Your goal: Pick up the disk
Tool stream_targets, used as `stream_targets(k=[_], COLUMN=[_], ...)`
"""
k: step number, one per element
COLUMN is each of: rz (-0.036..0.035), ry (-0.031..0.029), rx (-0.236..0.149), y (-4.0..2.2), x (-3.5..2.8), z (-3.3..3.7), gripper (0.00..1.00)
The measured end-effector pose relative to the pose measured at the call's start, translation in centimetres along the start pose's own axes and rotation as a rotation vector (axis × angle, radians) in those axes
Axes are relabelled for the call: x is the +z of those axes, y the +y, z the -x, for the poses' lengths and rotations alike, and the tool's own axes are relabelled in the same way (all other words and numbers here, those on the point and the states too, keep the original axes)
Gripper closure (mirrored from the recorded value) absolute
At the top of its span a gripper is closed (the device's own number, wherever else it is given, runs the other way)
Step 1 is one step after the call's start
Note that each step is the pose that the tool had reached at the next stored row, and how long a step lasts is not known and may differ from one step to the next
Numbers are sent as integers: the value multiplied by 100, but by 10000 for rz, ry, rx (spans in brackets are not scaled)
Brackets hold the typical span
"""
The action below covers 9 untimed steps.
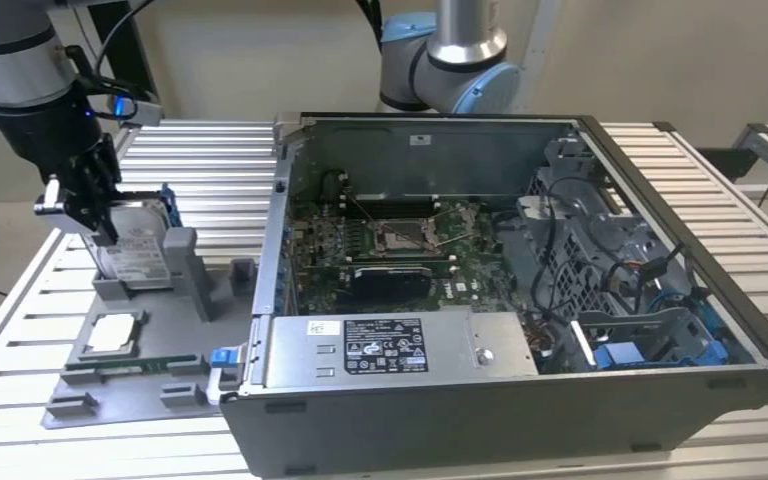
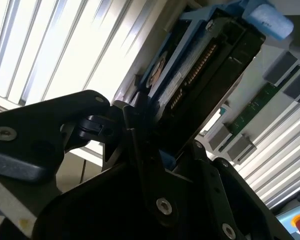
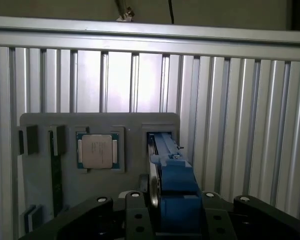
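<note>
The disk (image 1: 140,248) stood on edge in the grey holder (image 1: 187,268) at the exterior view's left, beside the open case (image 1: 518,300), its long axis seemingly upright. The gripper (image 1: 91,222) reached down over its top edge. The jaws appeared to pinch its 2 flat faces, with the blue bracket (image 3: 176,182) squarely between them.

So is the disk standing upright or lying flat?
Upright: the disk stands on edge in the grey fixture, gripper closed on its top.
</note>
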State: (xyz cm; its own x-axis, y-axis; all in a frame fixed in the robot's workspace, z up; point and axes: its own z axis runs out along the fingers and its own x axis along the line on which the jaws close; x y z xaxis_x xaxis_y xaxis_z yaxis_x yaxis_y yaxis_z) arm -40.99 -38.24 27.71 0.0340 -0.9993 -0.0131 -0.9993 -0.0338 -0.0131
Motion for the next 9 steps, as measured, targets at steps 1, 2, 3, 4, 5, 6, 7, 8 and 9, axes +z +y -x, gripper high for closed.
stream_targets(k=[1,2,3,4,5,6,7,8,9], rz=[3,2,2,1,1,2,3,-1,-3], ry=[-5,-5,-6,-6,-6,-11,-34,-54,-55], rx=[0,0,0,0,0,-1,-9,-12,-14], y=[0,0,0,-1,0,0,0,0,0], x=[-3,-3,-4,-4,-4,-4,-7,-7,-6], z=[0,0,0,0,0,0,-2,-2,-2], gripper=[100,100,100,100,100,100,100,100,100])
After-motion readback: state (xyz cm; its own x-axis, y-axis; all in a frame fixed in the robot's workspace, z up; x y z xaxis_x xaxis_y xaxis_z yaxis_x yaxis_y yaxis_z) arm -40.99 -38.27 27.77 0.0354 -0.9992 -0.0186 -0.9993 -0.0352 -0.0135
